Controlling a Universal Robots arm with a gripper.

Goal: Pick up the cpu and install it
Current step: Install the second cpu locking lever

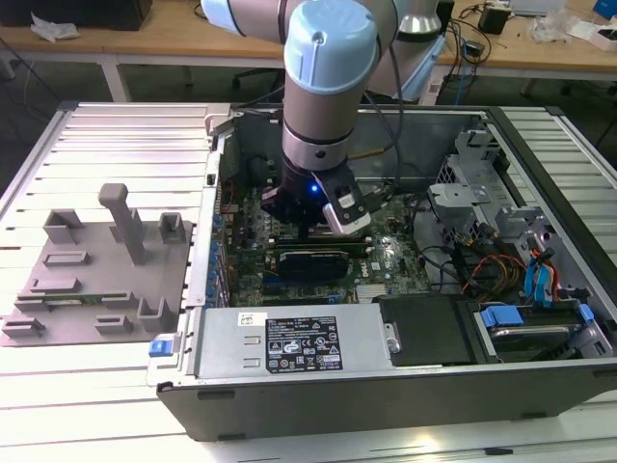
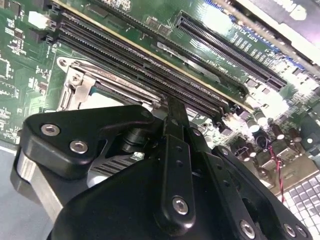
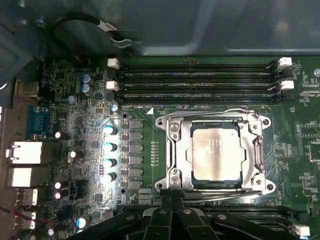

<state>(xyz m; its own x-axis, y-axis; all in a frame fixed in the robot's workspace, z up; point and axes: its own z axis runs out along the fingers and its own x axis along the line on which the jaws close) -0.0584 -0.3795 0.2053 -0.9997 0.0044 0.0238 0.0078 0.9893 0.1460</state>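
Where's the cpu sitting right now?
In the first wrist view the cpu lies flat inside the metal-framed socket on the motherboard, just beside the memory slots, with the gripper at the socket's edge.

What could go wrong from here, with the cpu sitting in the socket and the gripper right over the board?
1. The cpu lies inside the socket frame; whether it is fully seated cannot be told, so any tilt could harm the contacts.
2. The gripper sits at the socket's edge, close to the memory slots; a sideways drift might clip them.
3. In the exterior view the arm reaches deep into the case, near loose cables.
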